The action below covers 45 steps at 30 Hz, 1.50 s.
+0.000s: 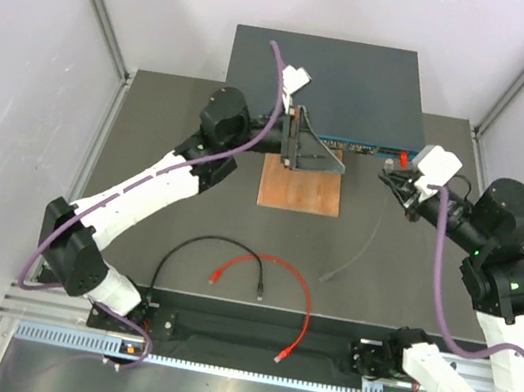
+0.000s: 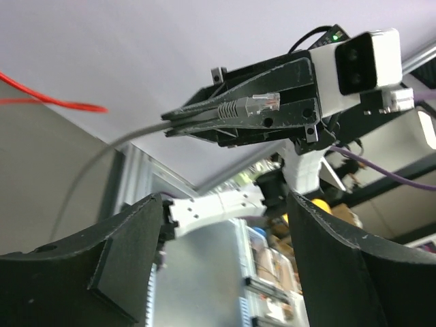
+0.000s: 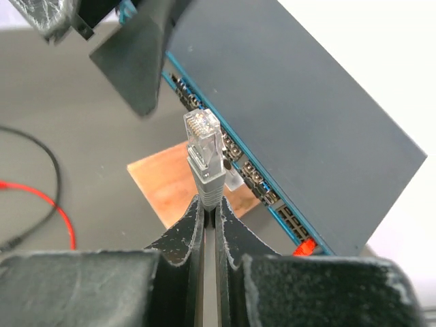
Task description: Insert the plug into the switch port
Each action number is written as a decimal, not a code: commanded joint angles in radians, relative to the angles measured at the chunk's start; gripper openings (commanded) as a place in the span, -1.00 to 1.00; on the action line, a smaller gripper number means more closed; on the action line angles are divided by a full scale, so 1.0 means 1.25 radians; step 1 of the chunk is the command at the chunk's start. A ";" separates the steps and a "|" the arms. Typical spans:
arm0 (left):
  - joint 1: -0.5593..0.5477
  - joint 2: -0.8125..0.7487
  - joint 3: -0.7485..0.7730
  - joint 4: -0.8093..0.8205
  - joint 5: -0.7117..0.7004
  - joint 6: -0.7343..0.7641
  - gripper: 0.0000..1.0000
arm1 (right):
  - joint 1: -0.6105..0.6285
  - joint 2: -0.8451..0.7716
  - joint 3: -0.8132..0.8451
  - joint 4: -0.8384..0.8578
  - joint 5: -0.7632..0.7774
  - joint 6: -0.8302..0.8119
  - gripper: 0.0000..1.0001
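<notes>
Trying to work out whether the plug (image 3: 203,139) is in yet, anyone got eyes on it? (kev)

Nope, not in. The right gripper (image 3: 204,208) has its jaws pinched tight on the tail of the plug's grey boot, and the clear tip pokes out past the fingers. It's held just in front of the teal port row on the switch (image 1: 333,82), toward the right end, with a gap between the two. The grey cable (image 1: 363,244) trails off down onto the table (image 1: 144,114). (mo)

ok, and where's the switch sitting? What about the other arm? (kev)

It lies flat at the far edge of the table, roughly the middle, ports facing the arms. The left gripper (image 2: 227,204) has nothing in it, jaws spread wide. It's up by the front face, left of the plug, over the far edge of a wooden board (image 1: 300,191) that lies just in front of the switch. Its wrist cam looks right at the other gripper and the plug.

Other stuff: a red cable (image 1: 307,301) and a black cable (image 1: 204,239) lie loose on the table near the arm bases, well apart from the switch. There's also a small red bit (image 3: 304,246) at the right end of the port row, too small to tell what it is. (mo)
</notes>
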 commanded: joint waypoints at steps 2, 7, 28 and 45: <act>-0.045 0.036 0.014 0.004 0.029 -0.091 0.59 | 0.096 -0.008 -0.009 -0.015 0.143 -0.134 -1.00; -0.052 0.110 0.070 -0.023 0.051 -0.190 0.60 | 0.216 -0.022 -0.070 0.034 0.294 -0.203 -1.00; -0.089 0.083 0.016 -0.020 0.043 -0.163 0.54 | 0.342 -0.075 -0.196 0.141 0.418 -0.344 -1.00; -0.078 0.078 0.007 -0.078 0.058 -0.075 -0.97 | 0.412 -0.083 -0.209 0.108 0.473 -0.427 -0.50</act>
